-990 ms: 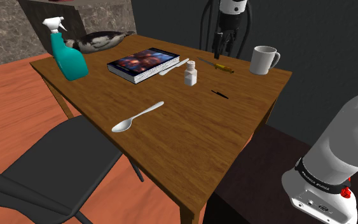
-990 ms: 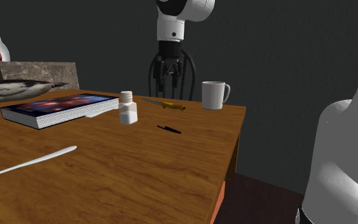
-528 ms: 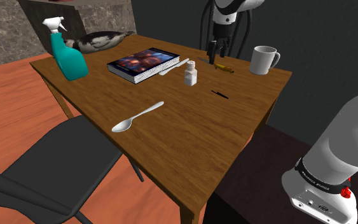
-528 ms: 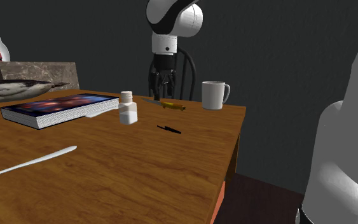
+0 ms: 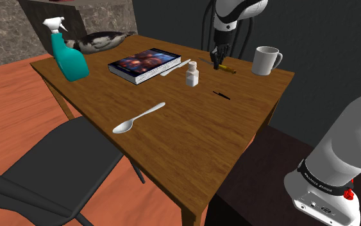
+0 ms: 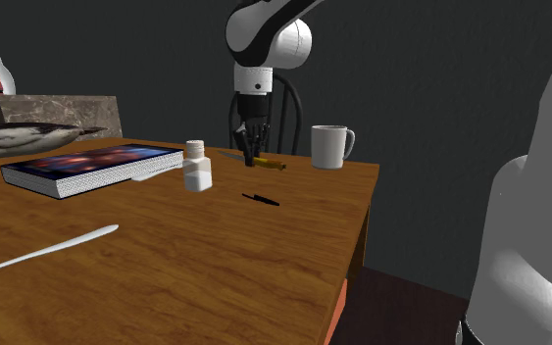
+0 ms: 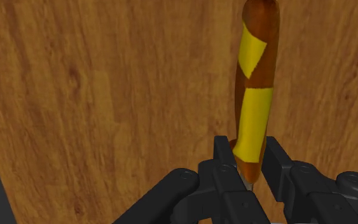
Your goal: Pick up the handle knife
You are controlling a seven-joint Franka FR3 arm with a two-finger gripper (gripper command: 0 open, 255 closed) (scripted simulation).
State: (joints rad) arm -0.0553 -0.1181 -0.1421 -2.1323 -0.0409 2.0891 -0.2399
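Closest in the shoulder view are the white arm's lower links [image 5: 339, 160] and a black chair [image 5: 63, 160] drawn up to the brown wooden table [image 5: 172, 151]. On the table, moving away, lie a silvery spoon [image 5: 137, 119], then a thin black pen-like stick [image 5: 222, 95], too small to name for sure. Past them are a small white capped bottle [image 5: 192, 74] and a thick book with a dark starry cover [image 5: 145, 63].

Just beyond the bottle, the black two-finger gripper [image 5: 217, 62] reaches down to the tabletop. In the wrist view the gripper [image 7: 248, 149] has its fingers [image 7: 225, 156] drawn in against both sides of the brown-and-yellow-handled knife [image 7: 255, 83], pinching one end of the handle, as far as the close angle shows. The knife lies flat on the wood near the far edge, between the bottle and a white mug [image 5: 265, 60].

Farther off at the shoulder view's left stand a teal spray bottle [image 5: 70, 54], a mottled grey dish [image 5: 99, 42] and a stone counter [image 5: 18, 32].
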